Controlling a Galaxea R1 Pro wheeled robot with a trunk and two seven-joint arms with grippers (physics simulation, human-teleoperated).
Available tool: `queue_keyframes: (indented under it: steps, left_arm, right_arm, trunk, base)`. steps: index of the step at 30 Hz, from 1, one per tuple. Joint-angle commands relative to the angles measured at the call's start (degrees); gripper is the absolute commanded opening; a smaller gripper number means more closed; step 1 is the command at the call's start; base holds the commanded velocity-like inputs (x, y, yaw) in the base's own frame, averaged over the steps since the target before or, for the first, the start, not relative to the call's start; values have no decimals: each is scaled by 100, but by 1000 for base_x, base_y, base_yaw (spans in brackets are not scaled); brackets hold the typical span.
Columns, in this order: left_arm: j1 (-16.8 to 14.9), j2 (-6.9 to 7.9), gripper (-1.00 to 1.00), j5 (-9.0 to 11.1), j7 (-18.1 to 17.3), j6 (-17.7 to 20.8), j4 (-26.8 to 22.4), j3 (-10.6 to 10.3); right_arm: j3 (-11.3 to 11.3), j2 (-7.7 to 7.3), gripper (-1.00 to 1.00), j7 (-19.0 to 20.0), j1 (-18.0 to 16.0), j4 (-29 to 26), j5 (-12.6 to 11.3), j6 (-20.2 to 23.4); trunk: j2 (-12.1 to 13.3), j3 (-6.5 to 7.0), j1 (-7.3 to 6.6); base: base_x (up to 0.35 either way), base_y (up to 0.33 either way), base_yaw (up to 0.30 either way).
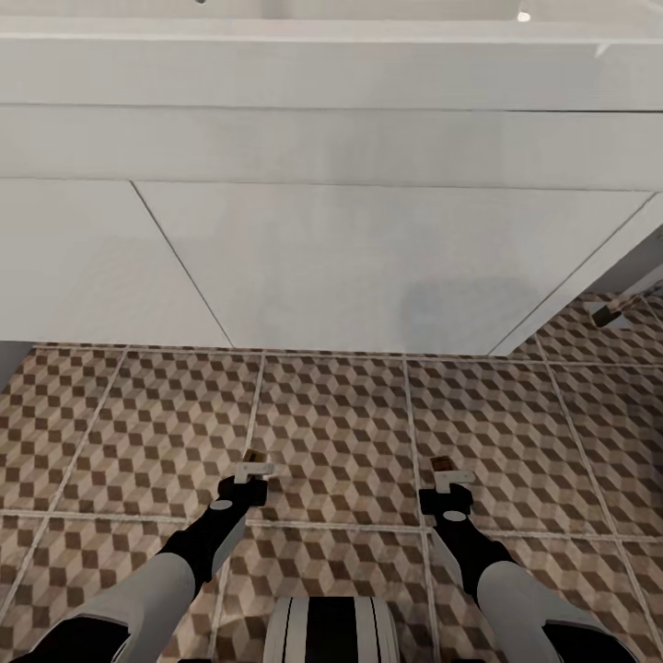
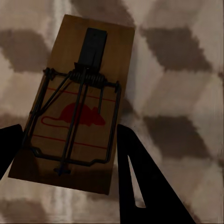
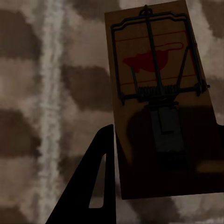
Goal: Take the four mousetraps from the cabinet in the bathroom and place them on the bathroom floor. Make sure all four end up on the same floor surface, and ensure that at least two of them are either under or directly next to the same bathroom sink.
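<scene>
Mousetraps, light stiff boards with fragile wire springs, suit edge grips: left end effector (image 1: 250, 467) grasps one mousetrap (image 2: 77, 109), right end effector (image 1: 448, 472) another (image 3: 161, 100), vanity (image 1: 368, 267) at twelve o'clock.

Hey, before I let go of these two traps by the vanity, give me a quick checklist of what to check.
1. Left tool gripping left trap: ok.
2. Right tool gripping right trap: ok.
3. Vanity close ahead of both: ok.
4. Floor under both traps is bare tile: ok.
5. Traps low enough to release: cannot tell.
</scene>
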Motion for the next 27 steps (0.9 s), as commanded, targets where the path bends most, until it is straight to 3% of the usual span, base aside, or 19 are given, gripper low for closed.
queue_keyframes:
  steps: [1,9,27]
  left_arm:
    - [-2,5,-100,23,36,-9,51,-50]
    - [-3,12,-100,1,33,-411,526,-43]
    - [-3,21,-100,-17,30,-680,577,-50]
  right_arm:
    - [-49,7,-100,2,-3,6,41,-27]
    - [-45,11,-100,-39,-3,6,49,-22]
    - [-36,11,-100,-44,-3,6,58,-22]
  trunk:
    - [-1,-3,-1]
    - [-1,-3,-1]
    - [-1,-3,-1]
  base:
    - [3,0,0]
    - [1,0,0]
    - [0,0,0]
